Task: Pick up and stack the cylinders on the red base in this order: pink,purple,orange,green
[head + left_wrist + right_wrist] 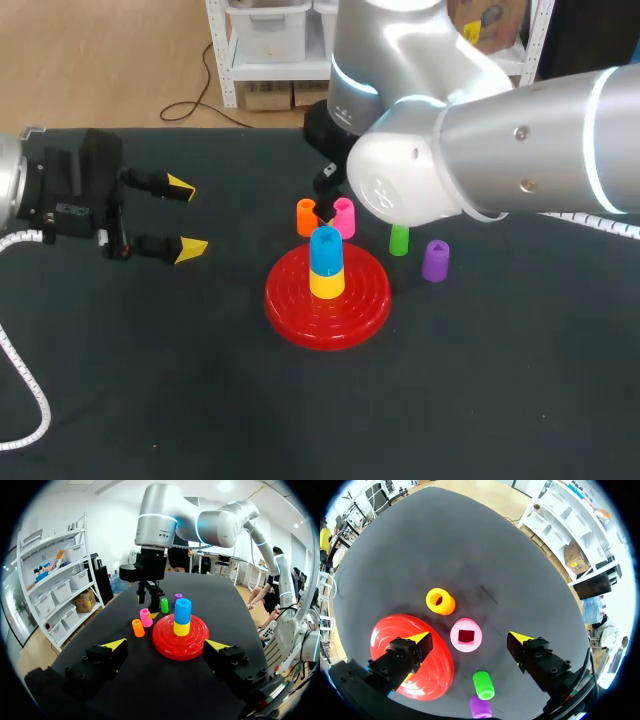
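**Right pincer** (470, 638): mine. Fingers spread wide, holding nothing. It hangs straight over the pink cylinder (466, 635), one yellow tip on either side, and neither is seen to touch it.

**Pink cylinder:** on the table (150, 380), just beside the red base (402, 627), on the far side from me. It stands upright with its long axis vertical, in line with my fingers. Its square bore opens upward, facing the pincer. It lies directly below and between my fingers, so I judge the coming move to be a short drop and a squeeze, with no sideways shift.

**Orange cylinder** (440, 601): upright, round bore up, close beside pink. In the head view one of my right fingers stands in the gap between the two, so a careless close could nudge it.

**Green cylinder** (484, 685), **purple cylinder** (480, 707): near pink on its other side and apart from it, with purple the farther.

**Red base, load:** a yellow cylinder (327, 284) at its centre with a blue cylinder (325, 250) on top, both upright. The centre is therefore not bare for pink.

**Left pincer** (187, 216): fingers wide, empty, well apart from every cylinder, pointing across the table toward the base. My right arm is much the nearer to pink
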### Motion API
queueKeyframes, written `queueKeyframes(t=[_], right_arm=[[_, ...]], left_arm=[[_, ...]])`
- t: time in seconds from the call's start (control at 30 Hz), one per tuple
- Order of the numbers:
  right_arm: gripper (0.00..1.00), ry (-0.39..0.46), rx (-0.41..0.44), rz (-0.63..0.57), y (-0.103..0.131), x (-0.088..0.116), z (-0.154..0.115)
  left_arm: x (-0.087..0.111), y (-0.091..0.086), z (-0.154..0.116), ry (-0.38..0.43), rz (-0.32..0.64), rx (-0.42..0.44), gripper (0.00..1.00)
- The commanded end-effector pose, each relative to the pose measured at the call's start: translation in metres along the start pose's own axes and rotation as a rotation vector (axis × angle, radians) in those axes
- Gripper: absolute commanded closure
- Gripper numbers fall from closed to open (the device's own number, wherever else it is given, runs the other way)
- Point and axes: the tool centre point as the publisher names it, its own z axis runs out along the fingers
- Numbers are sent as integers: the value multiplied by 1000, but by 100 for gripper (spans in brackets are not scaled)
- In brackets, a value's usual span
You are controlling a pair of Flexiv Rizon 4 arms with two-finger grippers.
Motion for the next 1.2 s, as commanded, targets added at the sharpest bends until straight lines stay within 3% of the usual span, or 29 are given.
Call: queueKeyframes(t=[0.03,0.13,0.27,0.3,0.37,0.63,0.73,0.8,0.87,0.9,1.2], right_arm=[[0,0,-6,3,1,-4,1],[25,-4,-18,7,1,-6,2],[37,-9,-35,21,2,-5,3],[45,-10,-38,23,2,-5,4],[50,-13,-48,26,3,-4,4],[53,-11,-45,25,2,-4,4],[60,-15,-46,24,3,-5,3],[69,-18,-46,23,2,-5,3],[91,-20,-47,23,2,-5,3],[98,-20,-47,24,2,-6,3],[100,-33,-42,9,1,-4,-14]], left_arm=[[2,0,0,-6,2,-3,0],[2,0,0,-6,2,-3,0],[2,0,0,-6,2,-3,0],[2,0,0,-6,2,-3,0],[2,0,0,-6,2,-3,0],[2,0,0,-6,2,-3,0],[2,0,0,-6,2,-3,0],[2,0,0,-6,2,-3,0],[2,0,0,-6,2,-3,0],[2,0,0,-6,2,-3,0],[2,0,0,-6,2,-3,0]])
